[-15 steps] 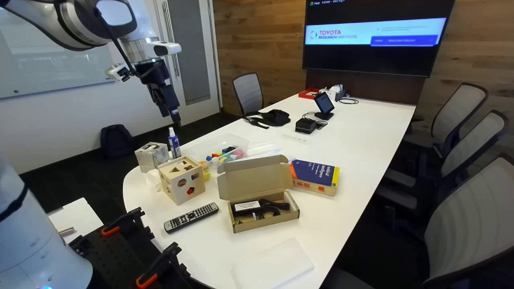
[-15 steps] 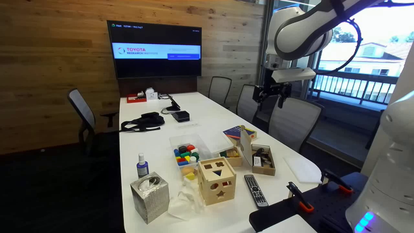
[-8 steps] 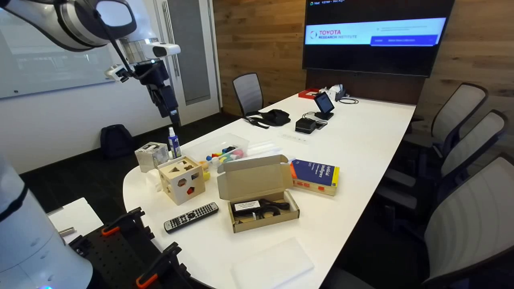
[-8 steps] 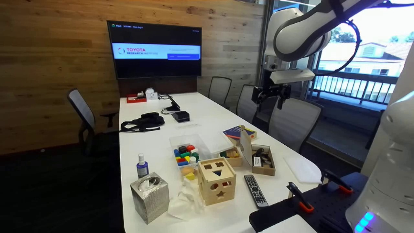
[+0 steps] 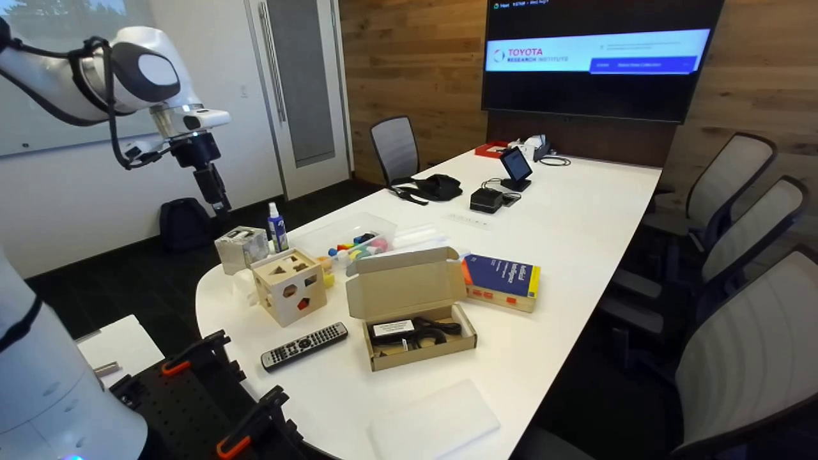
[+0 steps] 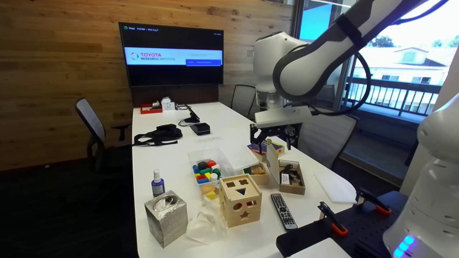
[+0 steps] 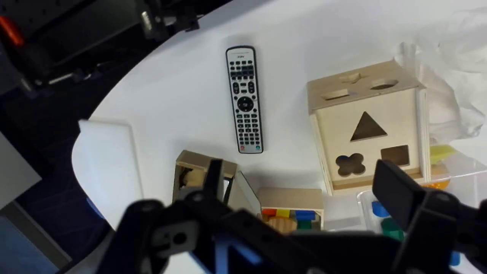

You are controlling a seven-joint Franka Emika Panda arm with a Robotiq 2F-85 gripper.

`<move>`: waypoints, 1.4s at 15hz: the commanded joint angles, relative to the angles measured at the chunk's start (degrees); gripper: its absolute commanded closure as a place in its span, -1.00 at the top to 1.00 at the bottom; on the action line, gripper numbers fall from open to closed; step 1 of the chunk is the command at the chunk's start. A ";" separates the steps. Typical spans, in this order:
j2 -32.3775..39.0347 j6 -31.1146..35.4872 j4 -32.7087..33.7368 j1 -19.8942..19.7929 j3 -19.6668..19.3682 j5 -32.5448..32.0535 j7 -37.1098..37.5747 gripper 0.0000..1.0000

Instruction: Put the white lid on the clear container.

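Observation:
The clear container (image 6: 200,154) holds coloured blocks and stands on the table in both exterior views (image 5: 329,235). A corner of it shows in the wrist view (image 7: 364,207). A flat white rectangular piece that looks like the white lid (image 6: 242,156) lies beside it, one edge apparently resting on a small wooden block tray. The lid is partly hidden behind the cardboard box in an exterior view (image 5: 415,236). My gripper (image 6: 271,144) is open and empty, pointing down in the air, apart from lid and container. Its fingers stand wide apart in the wrist view (image 7: 298,169).
An open cardboard box (image 5: 422,345) with cables, a wooden shape cube (image 6: 240,200), a remote (image 7: 245,101) and a book (image 5: 501,275) lie nearby. A tissue box (image 6: 166,218) and spray bottle (image 6: 157,184) stand at the side. A flat white sheet (image 5: 434,418) lies near the table edge.
The arm has swung and lowered: my gripper is lower and farther left in both exterior views. It stays open. The objects on the table have not moved.

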 commanded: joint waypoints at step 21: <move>55.20 23.20 34.68 12.81 -26.49 -55.55 46.50 1.00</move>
